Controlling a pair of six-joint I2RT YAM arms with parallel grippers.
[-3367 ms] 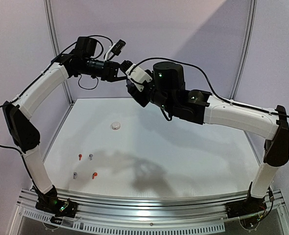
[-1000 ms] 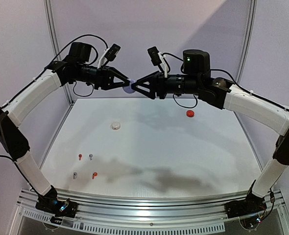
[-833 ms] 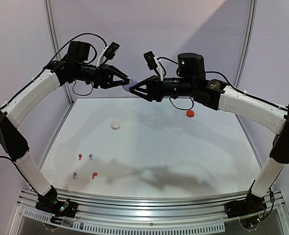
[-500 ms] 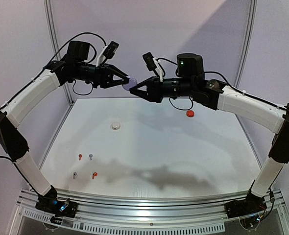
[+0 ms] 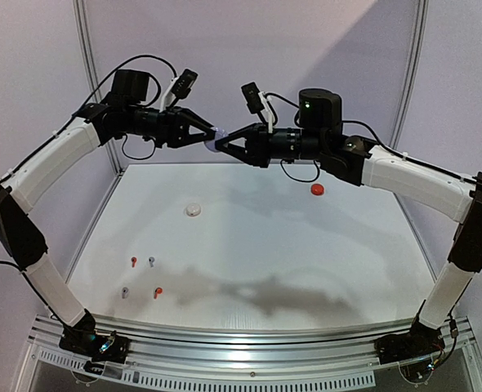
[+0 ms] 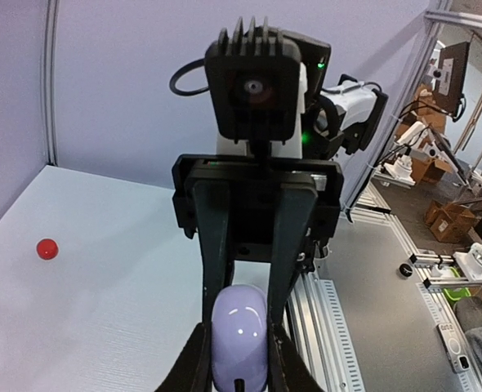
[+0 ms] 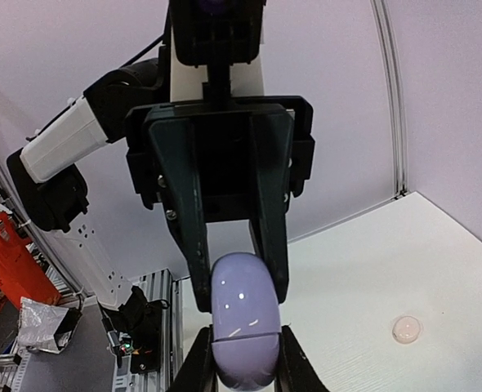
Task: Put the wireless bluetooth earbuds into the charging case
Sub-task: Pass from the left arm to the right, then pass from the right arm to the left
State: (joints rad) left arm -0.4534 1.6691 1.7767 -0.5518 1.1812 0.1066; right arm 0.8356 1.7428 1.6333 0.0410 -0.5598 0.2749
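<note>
Item: lavender charging case (image 7: 243, 327), held in mid-air. Left gripper (image 6: 239, 363) clamped on one end, right gripper (image 7: 243, 367) closed on the opposite end. Earbuds (image 5: 133, 260) lie on the table (image 5: 306, 261), far beneath the left gripper. Hazard: opposing pulls may twist the smooth shell free and drop it.

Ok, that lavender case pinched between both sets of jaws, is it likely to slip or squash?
Probably slippery: the lavender case is glossy and rounded, with bright highlights, so it could squirt from narrow jaws. Likely rigid: no denting shows where it is pinched. If dropped, its pebble shape would probably roll across the table.
</note>
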